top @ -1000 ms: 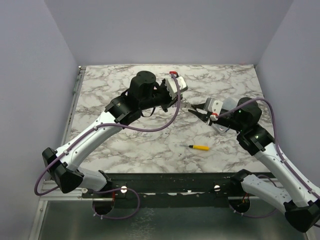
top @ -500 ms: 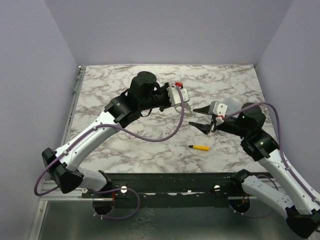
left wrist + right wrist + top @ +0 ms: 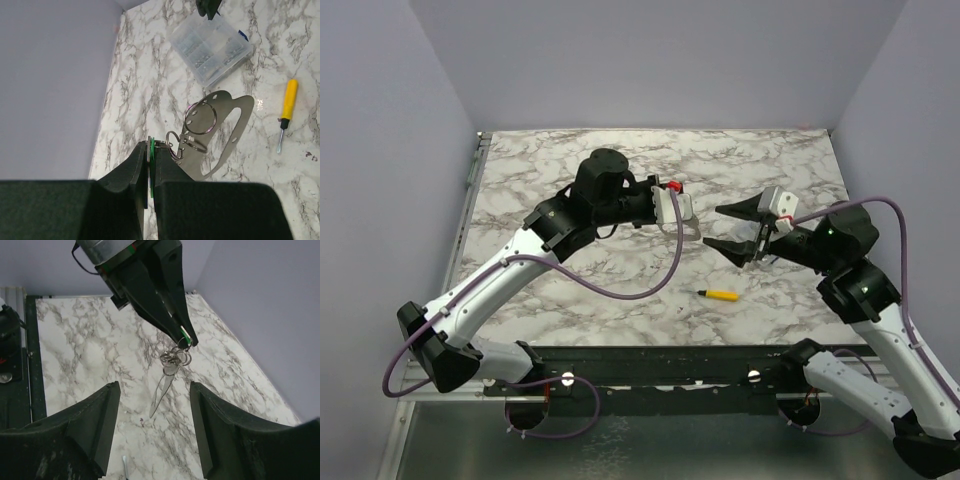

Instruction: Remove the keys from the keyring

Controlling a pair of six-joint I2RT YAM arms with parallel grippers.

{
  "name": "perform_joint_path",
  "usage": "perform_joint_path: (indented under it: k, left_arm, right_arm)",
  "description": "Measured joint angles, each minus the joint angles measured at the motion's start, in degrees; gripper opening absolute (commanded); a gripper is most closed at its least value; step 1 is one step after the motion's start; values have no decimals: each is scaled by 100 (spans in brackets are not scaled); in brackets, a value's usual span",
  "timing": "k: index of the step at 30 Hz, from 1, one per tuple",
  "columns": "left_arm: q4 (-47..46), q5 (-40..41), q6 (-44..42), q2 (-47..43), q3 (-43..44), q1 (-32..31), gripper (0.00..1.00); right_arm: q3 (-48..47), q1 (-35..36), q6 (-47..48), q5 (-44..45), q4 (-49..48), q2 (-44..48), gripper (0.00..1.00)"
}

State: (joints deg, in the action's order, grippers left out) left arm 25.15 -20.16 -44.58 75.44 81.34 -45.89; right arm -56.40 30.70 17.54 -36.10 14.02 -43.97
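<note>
My left gripper point(image 3: 151, 145) is shut on the flat green-headed key point(image 3: 152, 159), held in the air over the table. The keyring point(image 3: 192, 159), a silvery oblong loop with small split rings, hangs from that key. In the right wrist view the left gripper point(image 3: 185, 342) shows with the green key point(image 3: 185, 334) at its tip and the keyring point(image 3: 170, 369) dangling below. Other keys are indistinct among the rings. My right gripper point(image 3: 152, 390) is open wide and empty, a short way from the keyring. From above, the left gripper point(image 3: 693, 228) and right gripper point(image 3: 728, 229) face each other.
A yellow-handled screwdriver point(image 3: 722, 295) lies on the marble table toward the front, also in the left wrist view point(image 3: 287, 107). A clear plastic box point(image 3: 212, 47) of small parts sits beyond the keyring, under the right arm. Purple walls close the back and sides.
My right gripper has drawn back to the right, away from the left gripper, and its jaws stand wider apart. The left gripper still holds the green key and has shifted slightly.
</note>
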Motion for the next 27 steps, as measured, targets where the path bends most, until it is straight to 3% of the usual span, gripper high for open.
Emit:
perform_joint_path:
  k: [3,14,27]
  left_arm:
    - [26,-118,96,15,81,0,0]
    - [33,-761,-752,-330,-153,-22,0]
    - [9,-870,-1346,-457,-352,-120,0]
  right_arm:
    - [-245,0,-155,155,-22,-125,53]
    - [-754,0,-310,654,-37,-802,43]
    - [-903,0,160,-551,625,-1193,38]
